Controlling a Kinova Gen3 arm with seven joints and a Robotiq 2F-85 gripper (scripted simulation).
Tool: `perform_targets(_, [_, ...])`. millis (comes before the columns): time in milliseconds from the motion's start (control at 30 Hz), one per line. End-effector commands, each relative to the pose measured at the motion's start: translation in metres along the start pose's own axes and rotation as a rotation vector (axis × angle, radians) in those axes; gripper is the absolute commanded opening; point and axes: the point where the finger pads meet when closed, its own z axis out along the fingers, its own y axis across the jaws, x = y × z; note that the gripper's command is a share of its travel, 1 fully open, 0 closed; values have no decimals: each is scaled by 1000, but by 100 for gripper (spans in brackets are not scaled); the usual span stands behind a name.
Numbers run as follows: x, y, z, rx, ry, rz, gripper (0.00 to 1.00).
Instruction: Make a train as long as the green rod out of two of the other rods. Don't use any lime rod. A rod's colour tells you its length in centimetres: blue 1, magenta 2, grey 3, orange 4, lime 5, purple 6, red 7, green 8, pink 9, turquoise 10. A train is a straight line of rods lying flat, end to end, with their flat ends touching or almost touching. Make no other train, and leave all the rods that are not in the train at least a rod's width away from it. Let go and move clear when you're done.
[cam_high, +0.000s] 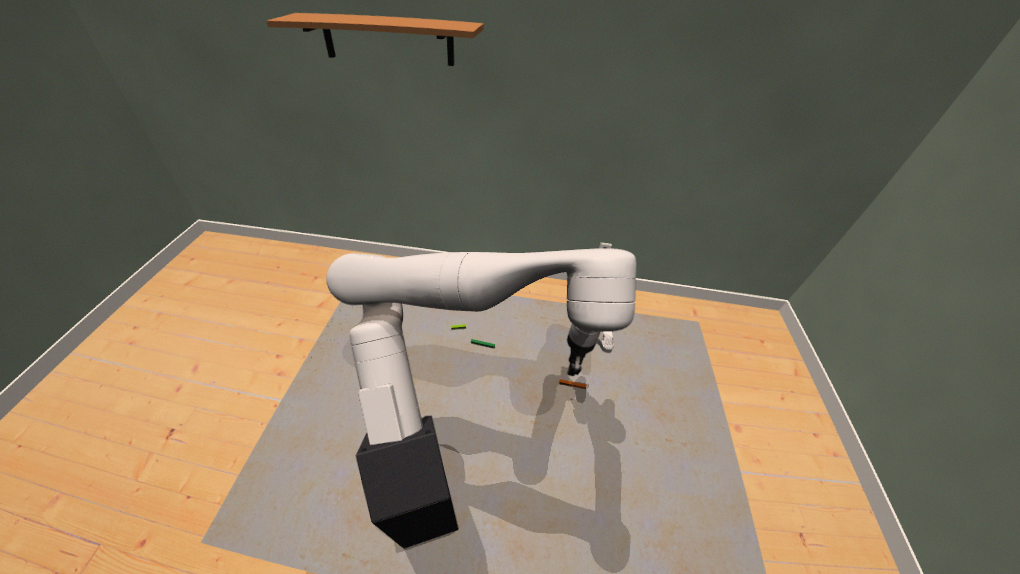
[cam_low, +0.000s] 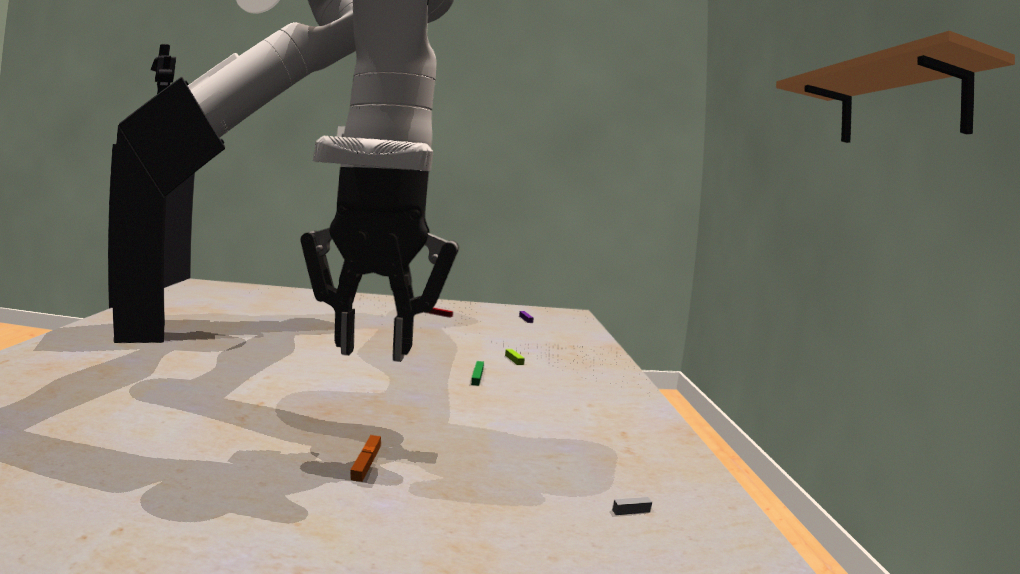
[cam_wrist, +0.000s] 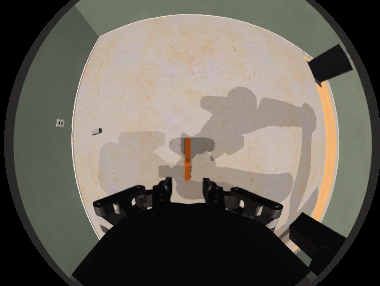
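Observation:
Two orange rods lie flat end to end in one straight line on the grey mat; they also show in the top view and in the wrist view. My gripper hangs well above them, open and empty; it also shows in the top view. The green rod lies further back, well apart from the orange line, and shows in the top view too. A lime rod lies beside the green one, apart from it.
A red rod and a purple rod lie near the mat's far edge. A grey rod lies alone toward the front right. The arm's black base stands at the left.

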Motion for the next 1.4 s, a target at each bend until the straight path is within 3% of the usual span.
perform_targets(0, [1, 0, -1, 1, 3, 1, 100])
perform_targets(700, [1, 0, -5, 1, 3, 1, 100])
perform_targets(1000, [1, 0, -41, 1, 3, 1, 100])
perform_targets(1067, [1, 0, -41, 1, 3, 1, 100])
perform_targets(1367, [1, 0, -83, 1, 3, 1, 100])
